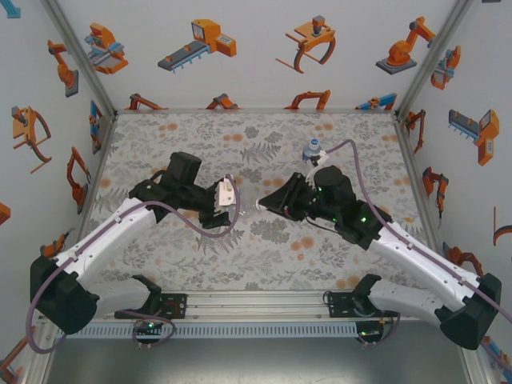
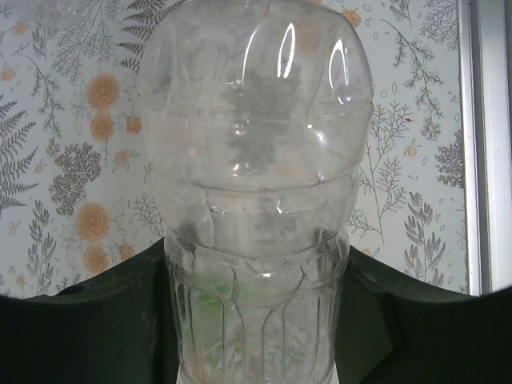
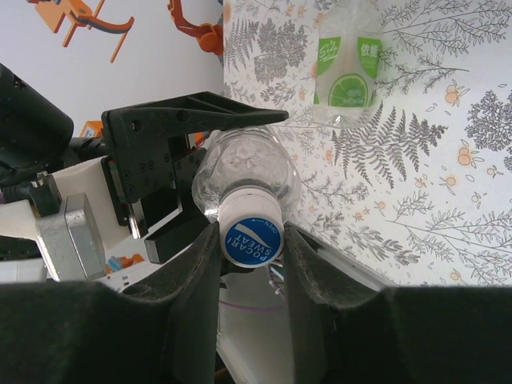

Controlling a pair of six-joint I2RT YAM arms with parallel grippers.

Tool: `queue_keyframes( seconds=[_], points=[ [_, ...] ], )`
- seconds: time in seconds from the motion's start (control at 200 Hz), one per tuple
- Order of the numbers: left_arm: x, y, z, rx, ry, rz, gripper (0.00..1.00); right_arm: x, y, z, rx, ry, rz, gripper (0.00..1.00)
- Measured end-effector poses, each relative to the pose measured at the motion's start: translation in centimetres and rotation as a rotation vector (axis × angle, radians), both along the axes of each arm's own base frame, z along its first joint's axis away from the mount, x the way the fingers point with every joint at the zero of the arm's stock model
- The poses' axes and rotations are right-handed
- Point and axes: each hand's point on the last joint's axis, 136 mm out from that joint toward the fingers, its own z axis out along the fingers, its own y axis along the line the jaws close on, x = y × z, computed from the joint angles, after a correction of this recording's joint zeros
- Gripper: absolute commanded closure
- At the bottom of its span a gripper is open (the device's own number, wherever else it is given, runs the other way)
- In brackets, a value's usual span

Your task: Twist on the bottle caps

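My left gripper (image 2: 256, 320) is shut on the body of the clear plain bottle (image 2: 256, 160), which it holds sideways above the table's middle (image 1: 228, 194). The bottle's neck points at my right gripper (image 3: 251, 240). A white bottle cap (image 3: 251, 232) with a blue printed top sits on that neck. The right gripper's two dark fingers (image 3: 196, 272) press on the cap from both sides, so it is shut on it. The two grippers meet near the table's centre (image 1: 258, 205). A clear bottle with a blue label (image 1: 313, 149) stands upright behind the right arm. A green-labelled bottle (image 3: 346, 68) lies on the cloth beyond.
The floral tablecloth (image 1: 264, 256) covers the table, with printed walls on three sides. A metal rail (image 1: 256, 304) runs along the near edge between the arm bases. A purple cable (image 1: 360, 160) loops over the right arm near the blue-labelled bottle.
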Motion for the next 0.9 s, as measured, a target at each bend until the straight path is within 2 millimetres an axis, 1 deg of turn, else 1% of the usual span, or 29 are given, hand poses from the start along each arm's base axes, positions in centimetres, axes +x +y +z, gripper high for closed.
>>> queue_keyframes(
  seconds=[0.045, 0.095, 0.125, 0.195, 0.34, 0.501, 0.671, 0.781, 0.896],
  points=[
    [0.1, 0.0, 0.1, -0.002, -0.003, 0.0, 1.0, 0.1, 0.1, 0.4, -0.015, -0.023, 0.012, 0.68],
    [0.1, -0.1, 0.2, -0.008, -0.01, -0.001, 1.0, 0.1, 0.1, 0.8, -0.036, -0.058, 0.03, 0.59],
    [0.2, -0.2, 0.3, -0.013, -0.013, -0.003, 1.0, 0.1, 0.1, 1.0, -0.048, -0.082, 0.042, 0.55],
    [0.0, -0.3, 0.4, -0.022, -0.013, -0.012, 1.0, 0.1, 0.1, 1.9, -0.08, -0.158, 0.073, 0.51],
    [-0.3, -0.5, 0.7, -0.03, -0.013, -0.023, 1.0, -0.2, -0.1, 3.9, -0.155, -0.356, 0.152, 0.51],
    [-0.5, -0.5, 0.8, -0.038, -0.009, -0.032, 1.0, -1.5, -0.5, 5.9, -0.244, -0.62, 0.276, 0.51],
    [-0.9, -0.6, 1.0, -0.051, 0.003, -0.052, 1.0, -3.8, 0.0, 7.3, -0.343, -0.947, 0.488, 0.51],
    [-1.3, -0.8, 1.1, -0.064, 0.011, -0.073, 1.0, -5.6, 0.5, 7.7, -0.378, -1.136, 0.642, 0.51],
    [-1.9, -0.9, 1.3, -0.08, 0.026, -0.103, 1.0, -7.7, 1.0, 7.7, -0.372, -1.311, 0.787, 0.51]
  ],
)
